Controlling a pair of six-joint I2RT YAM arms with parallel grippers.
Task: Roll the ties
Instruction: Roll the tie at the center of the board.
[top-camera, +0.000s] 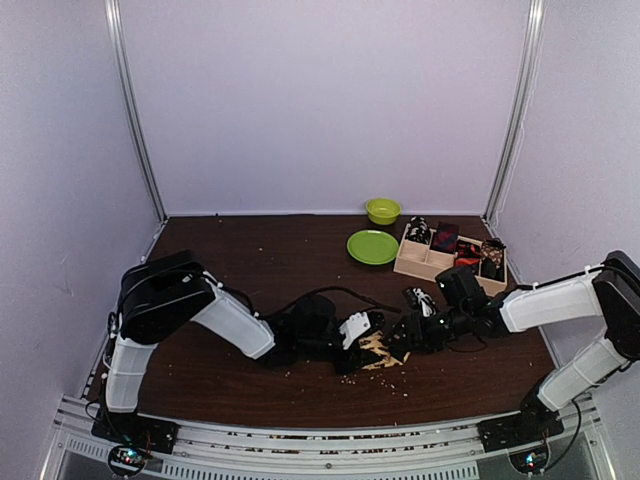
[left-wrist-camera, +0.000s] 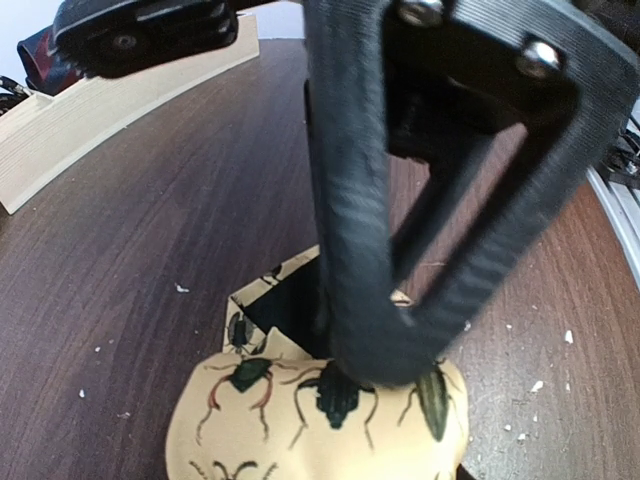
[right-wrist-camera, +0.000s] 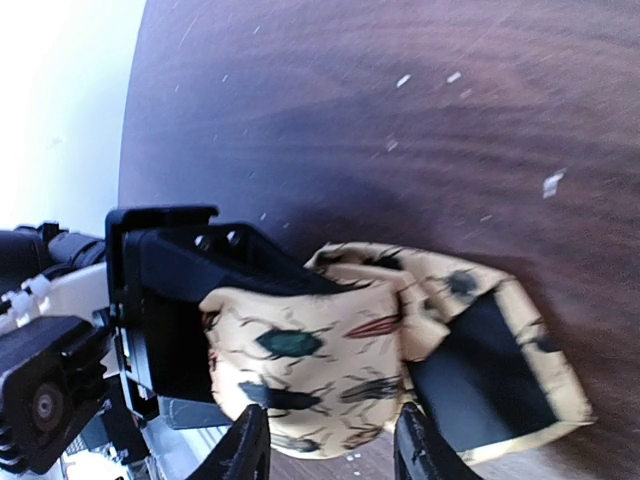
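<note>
The tan tie (top-camera: 378, 350), printed with dark beetles, lies partly rolled on the dark table between both arms. My left gripper (top-camera: 358, 332) is shut on the roll. In the left wrist view one black finger (left-wrist-camera: 350, 250) presses down on the tie's roll (left-wrist-camera: 300, 430), and the other finger is hidden. In the right wrist view the tie's roll (right-wrist-camera: 320, 360) bulges out of the left gripper's black finger (right-wrist-camera: 250, 265), with a dark-lined loose tail to the right. My right gripper (right-wrist-camera: 330, 445) is open, its tips standing either side of the roll's lower edge.
A wooden compartment tray (top-camera: 420, 262) holding small rolled ties (top-camera: 445, 237) stands at the back right. Beside it are a green plate (top-camera: 372, 246) and a green bowl (top-camera: 382, 210). A black cable (top-camera: 330, 293) crosses the table, and pale crumbs are scattered near the tie.
</note>
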